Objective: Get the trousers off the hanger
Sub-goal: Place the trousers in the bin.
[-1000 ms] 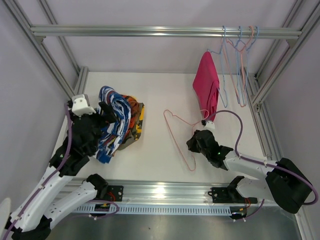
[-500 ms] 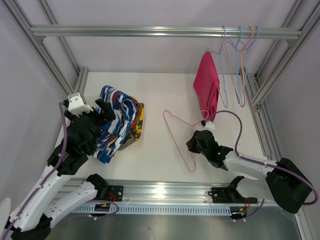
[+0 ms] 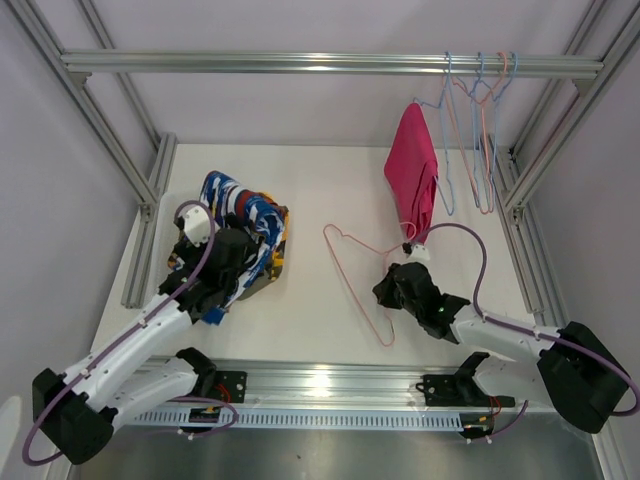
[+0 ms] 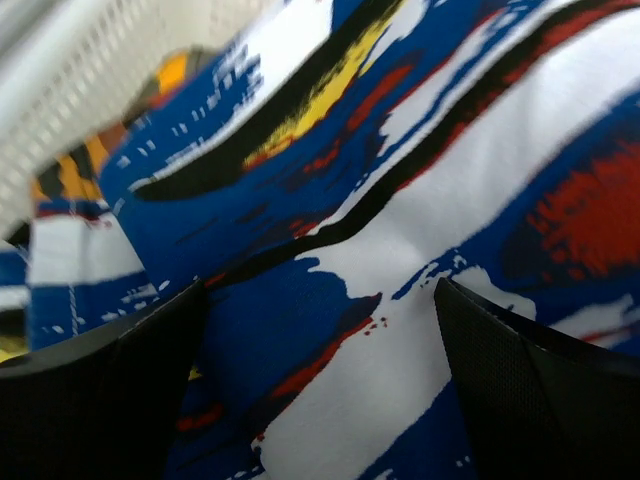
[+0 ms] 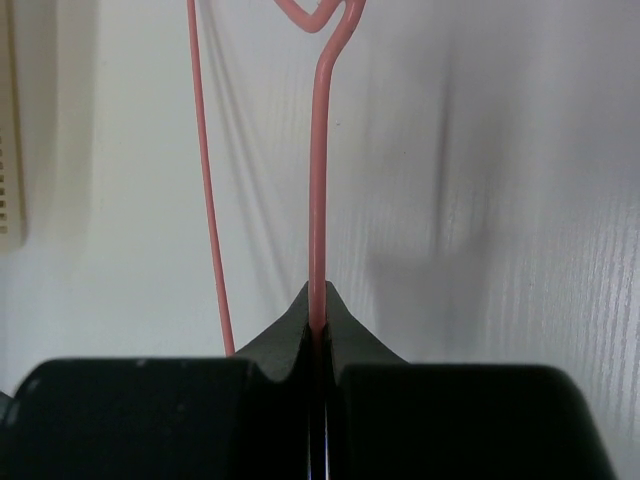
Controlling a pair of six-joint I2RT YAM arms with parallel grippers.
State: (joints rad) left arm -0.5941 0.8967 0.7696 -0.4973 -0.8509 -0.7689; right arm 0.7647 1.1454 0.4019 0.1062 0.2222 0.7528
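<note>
1. R side, nearest. The right gripper is clamped shut on the wire of the pink hanger, which runs straight out from between the closed jaws. The hanger is bare and is held up above the table. Vs 1 s ago it has moved only slightly to the L. No real change here.

2. L side. This is the main change. 1 s ago the left gripper was held up over the heap with the blue-red-white trousers lifted. The arm has since dropped and swung in, and it now sits low on the pile. In the wrist view the fingers stand wide apart, with the patterned cloth close in front and nothing pinched. Assessment: garment let go and laid on top of the heap.

3. Pile. Blue-red-white is on top. Orange and yellow edges show at its R side. The other pieces are not separable from above. All of it is off hangers, L half of the table.

4. Far R. The magenta trousers hang from the rail and have not moved. Just beside them are the empty hangers.

5. Status (judgement). One garment is left to strip, so the task is nearly done. The R arm needs to drop or park the bare hanger before it can help. The L arm is free but is well apart from the magenta piece.
</note>
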